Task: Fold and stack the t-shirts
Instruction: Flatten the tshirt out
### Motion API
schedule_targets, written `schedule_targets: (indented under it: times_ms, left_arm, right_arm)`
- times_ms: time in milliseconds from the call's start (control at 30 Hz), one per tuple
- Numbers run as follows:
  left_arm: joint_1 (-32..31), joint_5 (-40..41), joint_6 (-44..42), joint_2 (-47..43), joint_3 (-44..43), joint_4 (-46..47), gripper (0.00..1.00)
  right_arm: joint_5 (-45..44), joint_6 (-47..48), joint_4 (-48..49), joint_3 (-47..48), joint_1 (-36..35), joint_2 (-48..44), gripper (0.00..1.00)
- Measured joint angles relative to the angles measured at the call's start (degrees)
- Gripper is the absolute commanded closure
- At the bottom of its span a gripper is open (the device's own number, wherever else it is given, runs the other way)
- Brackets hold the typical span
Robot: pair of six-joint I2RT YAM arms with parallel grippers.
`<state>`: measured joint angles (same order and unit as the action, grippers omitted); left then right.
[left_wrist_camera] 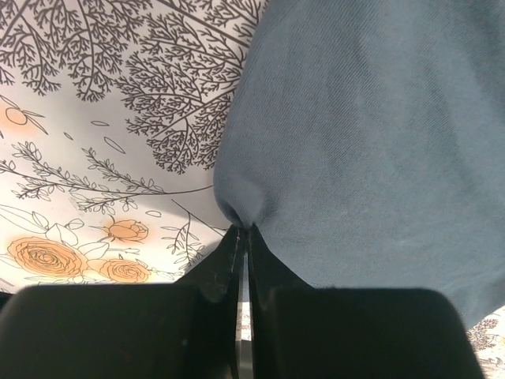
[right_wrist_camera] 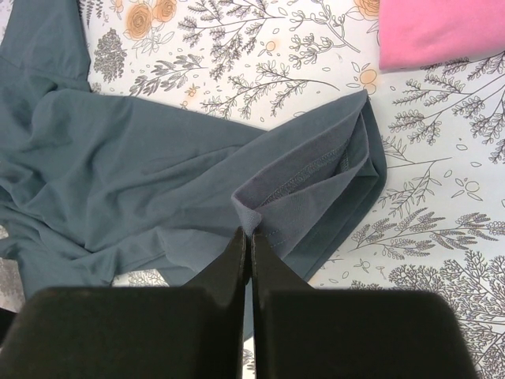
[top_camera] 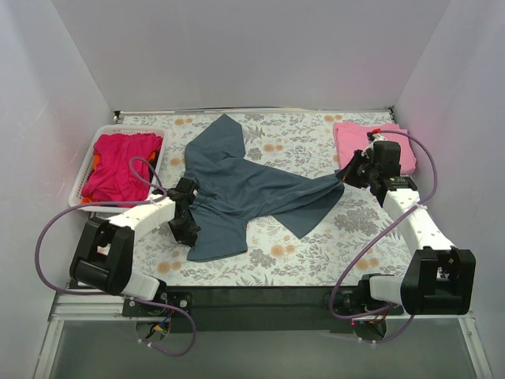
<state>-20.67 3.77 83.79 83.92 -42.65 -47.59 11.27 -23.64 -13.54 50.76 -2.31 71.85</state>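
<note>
A dark slate blue-grey t-shirt [top_camera: 245, 189] lies crumpled and stretched across the middle of the flowered cloth. My left gripper [top_camera: 188, 212] is shut on its left edge, where the cloth [left_wrist_camera: 363, 134] bunches at the fingertips. My right gripper [top_camera: 347, 175] is shut on its hem at the right end; the pinched hem [right_wrist_camera: 304, 185] folds up at the fingertips. A folded light pink t-shirt [top_camera: 369, 144] lies at the far right, also in the right wrist view [right_wrist_camera: 438, 31]. Magenta and orange-red t-shirts [top_camera: 120, 163] sit in the basket.
A white slotted basket [top_camera: 87, 170] stands at the far left. The flowered table cover [top_camera: 316, 245] spans the work area, and white walls close it on three sides. A dark strip [top_camera: 260, 300] runs along the near edge between the arm bases.
</note>
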Motion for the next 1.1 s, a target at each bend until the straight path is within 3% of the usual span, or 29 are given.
schedule_targets:
  times_ms: [233,333,500,733,867,1100]
  left_arm:
    - [-0.2,3.7,1.3,-2.8,-5.8,-3.9,1.0]
    - [-0.3,7.6,1.4,-4.8,-18.8,-6.1,1.0]
    - [-0.2,14.1,-1.4,-5.0,-45.8,-4.3,1.0]
    - [-0.1,19.9,-10.5,-2.5,-75.7,7.1,1.0]
    - [-0.1,20.3,-15.9,-3.8,-79.6,15.8,1.0]
    - [-0.1,19.0,-21.5,-8.7,-79.8,21.8,1.0]
  right_arm:
    - [-0.7,0.1,-1.7,1.7,0.0,-0.3,0.99]
    - [-1.0,0.4,-3.3,5.7,0.0,-0.3,0.99]
    - [-1.2,2.5,-5.7,20.9,0.0,0.9,0.99]
    - [-2.0,5.7,-4.5,45.5,0.2,3.5,0.99]
    - [-2.3,7.0,-3.0,51.8,0.4,2.6,0.99]
    - [-3.2,10.2,-1.0,50.6,0.4,-6.4,0.99]
